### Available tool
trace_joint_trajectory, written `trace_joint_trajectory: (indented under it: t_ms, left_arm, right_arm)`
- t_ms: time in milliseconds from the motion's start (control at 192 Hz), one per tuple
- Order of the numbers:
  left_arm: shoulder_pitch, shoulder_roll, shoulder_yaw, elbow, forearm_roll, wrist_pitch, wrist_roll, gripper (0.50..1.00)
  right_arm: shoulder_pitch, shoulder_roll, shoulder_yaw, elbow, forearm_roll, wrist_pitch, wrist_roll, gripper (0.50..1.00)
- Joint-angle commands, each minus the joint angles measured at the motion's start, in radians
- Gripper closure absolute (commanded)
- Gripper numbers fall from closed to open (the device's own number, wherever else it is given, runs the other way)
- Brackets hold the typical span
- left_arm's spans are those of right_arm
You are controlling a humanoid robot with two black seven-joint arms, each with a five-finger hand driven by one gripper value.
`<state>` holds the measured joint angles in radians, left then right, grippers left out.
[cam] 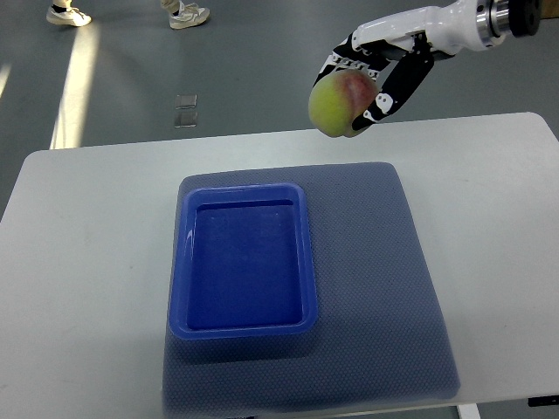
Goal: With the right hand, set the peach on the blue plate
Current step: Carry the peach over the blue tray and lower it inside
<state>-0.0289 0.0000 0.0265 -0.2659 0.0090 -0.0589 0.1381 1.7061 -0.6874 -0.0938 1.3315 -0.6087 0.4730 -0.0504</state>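
A yellow-green peach with a red blush is held in my right hand, whose white and black fingers curl around it. The hand comes in from the upper right and holds the peach in the air above the table's far edge, up and to the right of the blue plate. The blue plate is a rectangular tray with nothing in it, lying on a blue-grey mat. My left hand does not show.
The mat lies on a white table. Beyond the far edge is grey floor with a small square marker. A person's shoes show at the top left.
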Motion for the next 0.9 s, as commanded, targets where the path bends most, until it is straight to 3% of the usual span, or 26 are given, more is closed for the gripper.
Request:
trace_joint_trajectory:
  t_ms: [0, 5, 47, 99, 104, 115, 172, 224, 230, 240, 318, 324, 397, 532, 705, 783, 830, 835, 851, 866, 892]
  left_arm:
    - [0.000, 0.000, 0.001, -0.003, 0.002, -0.001, 0.000, 0.500]
    - [0.000, 0.000, 0.001, -0.007, 0.002, -0.001, 0.000, 0.500]
    - [0.000, 0.000, 0.001, -0.018, -0.001, -0.001, 0.000, 0.500]
    - [0.000, 0.000, 0.001, -0.018, -0.001, -0.001, 0.000, 0.500]
    - [0.000, 0.000, 0.000, -0.024, -0.003, -0.001, 0.000, 0.500]
    - [0.000, 0.000, 0.000, -0.026, -0.003, -0.001, 0.000, 0.500]
    - [0.000, 0.000, 0.000, -0.026, -0.003, -0.001, 0.000, 0.500]
    - [0.000, 0.000, 0.000, -0.026, -0.003, -0.001, 0.000, 0.500]
    - [0.000, 0.000, 0.000, -0.026, -0.003, -0.001, 0.000, 0.500]
    - [0.000, 0.000, 0.000, -0.026, -0.004, -0.001, 0.000, 0.500]
    - [0.000, 0.000, 0.000, -0.026, -0.006, -0.001, 0.000, 0.500]
    - [0.000, 0.000, 0.000, -0.022, -0.006, -0.001, 0.000, 0.500]
    - [0.000, 0.000, -0.002, -0.018, -0.007, -0.001, 0.000, 0.500]
    - [0.000, 0.000, -0.002, -0.016, -0.007, -0.001, 0.000, 0.500]
    - [0.000, 0.000, 0.000, -0.016, -0.007, -0.001, 0.000, 0.500]
    - [0.000, 0.000, 0.001, -0.019, -0.006, -0.001, 0.002, 0.500]
    - [0.000, 0.000, 0.001, -0.019, -0.006, -0.001, 0.002, 0.500]
    - [0.000, 0.000, 0.001, -0.019, -0.006, -0.001, 0.002, 0.500]
    - [0.000, 0.000, 0.001, -0.019, -0.006, -0.001, 0.002, 0.500]
    - [0.000, 0.000, 0.001, -0.019, -0.006, -0.001, 0.002, 0.500]
    - [0.000, 0.000, 0.001, -0.021, -0.006, -0.001, 0.002, 0.500]
  right_arm:
    - [-0.002, 0.072, -0.010, -0.014, 0.012, -0.045, 0.001, 1.000]
    - [-0.005, 0.147, -0.035, -0.040, 0.010, -0.063, 0.001, 1.000]
    - [-0.014, 0.206, -0.053, -0.066, 0.010, -0.082, 0.001, 1.000]
    - [-0.014, 0.206, -0.053, -0.066, 0.010, -0.082, 0.001, 1.000]
    - [-0.035, 0.277, -0.063, -0.099, 0.009, -0.103, 0.003, 1.000]
    - [-0.042, 0.293, -0.063, -0.109, 0.009, -0.108, 0.001, 1.000]
    - [-0.075, 0.359, -0.063, -0.149, 0.004, -0.116, 0.001, 1.000]
    - [-0.075, 0.359, -0.063, -0.149, 0.004, -0.116, 0.001, 1.000]
    - [-0.109, 0.420, -0.061, -0.194, 0.000, -0.119, 0.001, 1.000]
    - [-0.117, 0.434, -0.061, -0.205, 0.000, -0.119, 0.003, 1.000]
    - [-0.135, 0.456, -0.060, -0.227, -0.002, -0.120, 0.003, 1.000]
    - [-0.179, 0.509, -0.055, -0.273, -0.003, -0.128, 0.003, 1.000]
    - [-0.223, 0.580, -0.055, -0.322, -0.009, -0.140, 0.003, 1.000]
    - [-0.299, 0.666, -0.055, -0.388, -0.077, -0.157, 0.003, 1.000]
    - [-0.358, 0.687, -0.057, -0.413, -0.151, -0.178, 0.004, 1.000]
    - [-0.388, 0.687, -0.055, -0.423, -0.160, -0.180, 0.004, 0.936]
    - [-0.388, 0.687, -0.055, -0.423, -0.160, -0.180, 0.004, 0.936]
    - [-0.396, 0.687, -0.052, -0.425, -0.160, -0.182, 0.004, 0.849]
    - [-0.398, 0.687, -0.050, -0.425, -0.158, -0.182, 0.006, 0.816]
    - [-0.399, 0.687, -0.049, -0.425, -0.158, -0.183, 0.007, 0.749]
    - [-0.401, 0.687, -0.047, -0.425, -0.158, -0.183, 0.007, 0.701]
